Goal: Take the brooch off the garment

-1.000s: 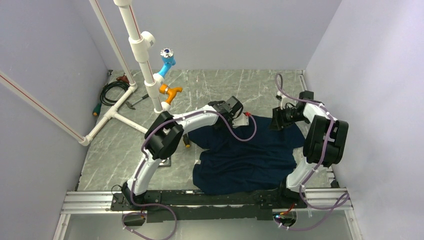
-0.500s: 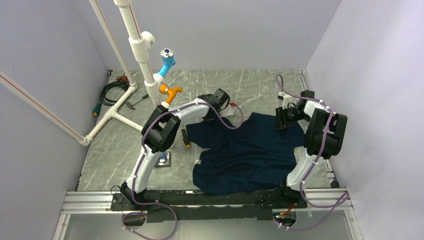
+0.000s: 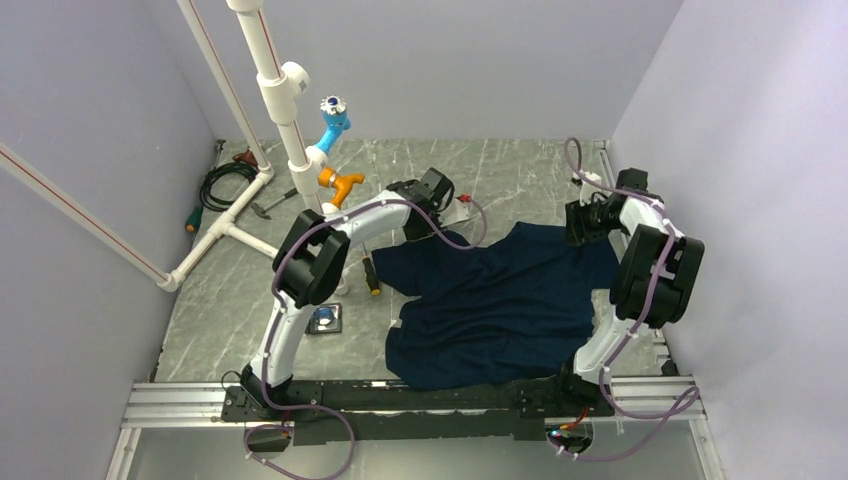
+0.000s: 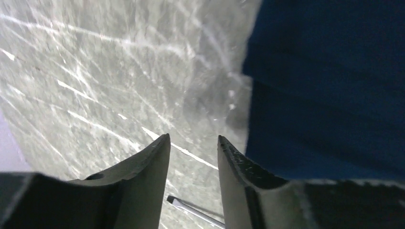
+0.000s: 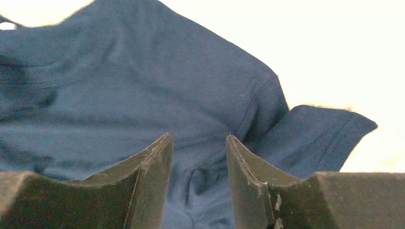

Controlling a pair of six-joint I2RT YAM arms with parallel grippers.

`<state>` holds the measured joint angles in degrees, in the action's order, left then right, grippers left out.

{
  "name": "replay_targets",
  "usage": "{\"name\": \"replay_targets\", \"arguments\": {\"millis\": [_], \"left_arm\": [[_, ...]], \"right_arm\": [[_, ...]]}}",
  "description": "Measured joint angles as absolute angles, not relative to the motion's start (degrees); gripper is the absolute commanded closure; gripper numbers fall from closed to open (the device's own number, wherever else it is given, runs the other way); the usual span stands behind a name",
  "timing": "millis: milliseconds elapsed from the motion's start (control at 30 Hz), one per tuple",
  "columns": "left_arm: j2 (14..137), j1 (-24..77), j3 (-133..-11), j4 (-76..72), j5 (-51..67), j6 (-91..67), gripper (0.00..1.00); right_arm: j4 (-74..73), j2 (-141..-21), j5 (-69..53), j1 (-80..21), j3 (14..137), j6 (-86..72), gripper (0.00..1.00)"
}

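Observation:
The garment (image 3: 490, 300), a dark navy T-shirt, lies crumpled on the grey marble table between the arms. Left of it, apart from the cloth, a small round blue-grey disc that looks like the brooch (image 3: 325, 320) rests on a small dark square plate. My left gripper (image 3: 448, 203) hovers off the shirt's far left edge. Its jaws are open (image 4: 193, 138) over bare table, with navy cloth (image 4: 329, 86) to their right. My right gripper (image 3: 578, 228) is at the shirt's far right shoulder, open (image 5: 198, 138) above a sleeve (image 5: 315, 133), nothing pinched.
A white pipe frame (image 3: 285, 110) carries a light-blue fitting (image 3: 333, 120) and an orange fitting (image 3: 340, 185) at the back left. A coiled cable (image 3: 225, 180) lies beyond. A screwdriver (image 3: 372, 277) lies beside the shirt. A thin metal shaft (image 4: 196, 210) shows below my left fingers.
My left gripper has moved left off the shirt's collar area and its jaws have widened. My right gripper has drawn back toward the far right. The disc came into view from under the left elbow.

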<state>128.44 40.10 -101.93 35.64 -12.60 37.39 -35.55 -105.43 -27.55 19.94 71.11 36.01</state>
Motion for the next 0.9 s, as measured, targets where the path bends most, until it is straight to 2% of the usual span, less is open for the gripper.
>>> {"name": "replay_targets", "arguments": {"millis": [233,367,467,767,900], "left_arm": [[126.4,45.7,-102.0,37.0,-7.3,36.4,0.39],[128.2,48.9,-103.2,37.9,-6.4,36.4,0.40],[129.3,49.2,-104.1,37.6,-6.2,36.5,0.49],[131.5,47.3,-105.9,37.5,-6.3,37.2,1.00],[133.1,44.7,-108.1,37.6,-7.5,37.2,1.00]], "right_arm": [[-38.3,-96.2,-33.6,17.2,71.1,35.4,0.48],[-38.3,-96.0,-35.0,12.4,69.7,34.7,0.48],[-38.4,-97.3,-35.4,9.6,68.4,34.1,0.48],[-37.8,-106.2,-34.9,9.2,67.9,33.0,0.49],[-37.2,-108.7,-34.0,9.5,69.7,32.6,0.49]]}}
